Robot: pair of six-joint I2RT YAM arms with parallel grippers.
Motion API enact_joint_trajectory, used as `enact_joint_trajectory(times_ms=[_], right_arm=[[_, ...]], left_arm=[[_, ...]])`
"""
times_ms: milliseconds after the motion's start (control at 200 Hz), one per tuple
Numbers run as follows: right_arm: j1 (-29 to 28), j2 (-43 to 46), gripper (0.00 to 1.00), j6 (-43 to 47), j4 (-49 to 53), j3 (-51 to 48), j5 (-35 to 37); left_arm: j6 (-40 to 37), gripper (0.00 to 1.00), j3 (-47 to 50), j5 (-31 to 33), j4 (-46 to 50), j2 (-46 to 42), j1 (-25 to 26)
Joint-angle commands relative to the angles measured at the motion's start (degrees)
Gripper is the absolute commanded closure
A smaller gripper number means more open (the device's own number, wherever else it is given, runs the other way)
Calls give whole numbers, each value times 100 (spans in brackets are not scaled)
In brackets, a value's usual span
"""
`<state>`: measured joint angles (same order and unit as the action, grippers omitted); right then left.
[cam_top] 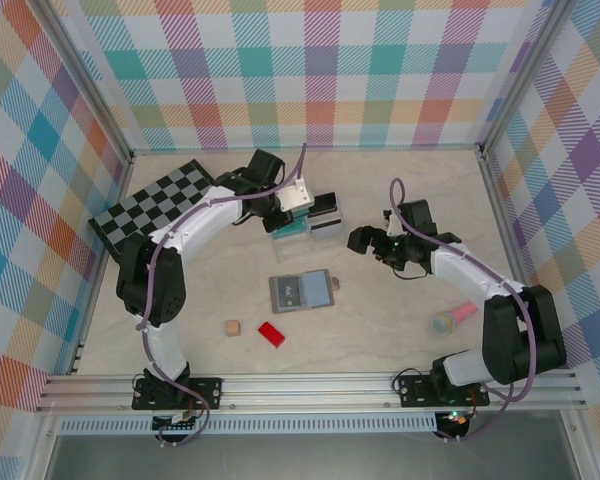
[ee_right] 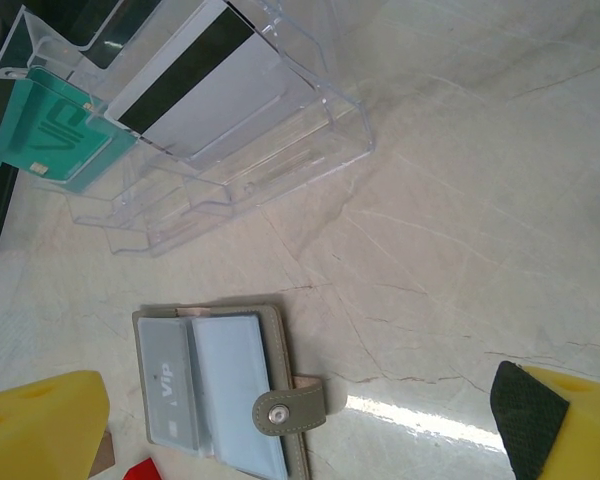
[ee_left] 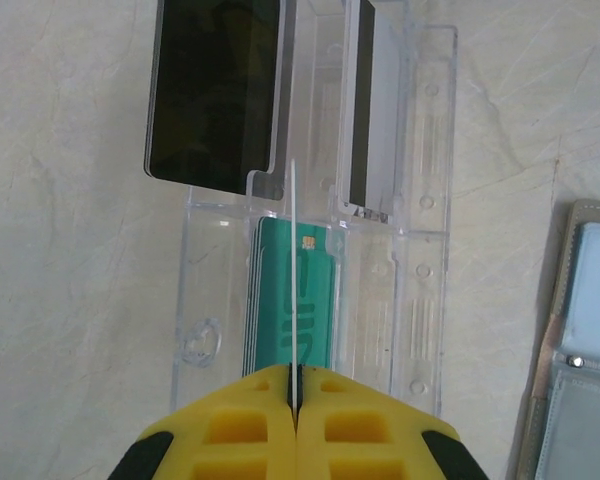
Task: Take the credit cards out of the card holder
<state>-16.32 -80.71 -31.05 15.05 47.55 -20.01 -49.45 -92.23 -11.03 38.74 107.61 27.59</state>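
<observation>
Jaws of the left gripper (ee_left: pixel 295 390) are clenched on a thin pale card (ee_left: pixel 293 260), edge-on, sticking straight out from the tips over a clear rack (ee_left: pixel 425 200). Jaws of the right gripper (cam_top: pixel 363 239) are spread wide, gripping nothing, with the holder (ee_right: pixel 230 400) lying open on the table beyond its fingers. Teal card (ee_left: pixel 275 290), black card (ee_left: pixel 215 90) and striped card (ee_right: pixel 220 95) sit in the rack just past the left tips, so it's probably mostly done: the held card needs placing, and a grey VIP card (ee_right: pixel 165 385) in the holder looks left to pull.

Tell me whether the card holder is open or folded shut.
Open: the card holder lies spread flat, both sleeve panels facing up, its snap tab unfastened.
</observation>
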Motion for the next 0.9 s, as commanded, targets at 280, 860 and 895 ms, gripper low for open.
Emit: enact_joint_trajectory(times_ms=[280,860,895], right_arm=[[6,-72,0,-37,-40,0,-61],[6,-77,0,-6,13,20,-56],[7,-77,0,-4,13,26,-63]], left_arm=[[-481,100,-301,332,515,303,-56],[-583,98,-311,491,248,541,-62],[-574,97,-326,488,256,566,-59]])
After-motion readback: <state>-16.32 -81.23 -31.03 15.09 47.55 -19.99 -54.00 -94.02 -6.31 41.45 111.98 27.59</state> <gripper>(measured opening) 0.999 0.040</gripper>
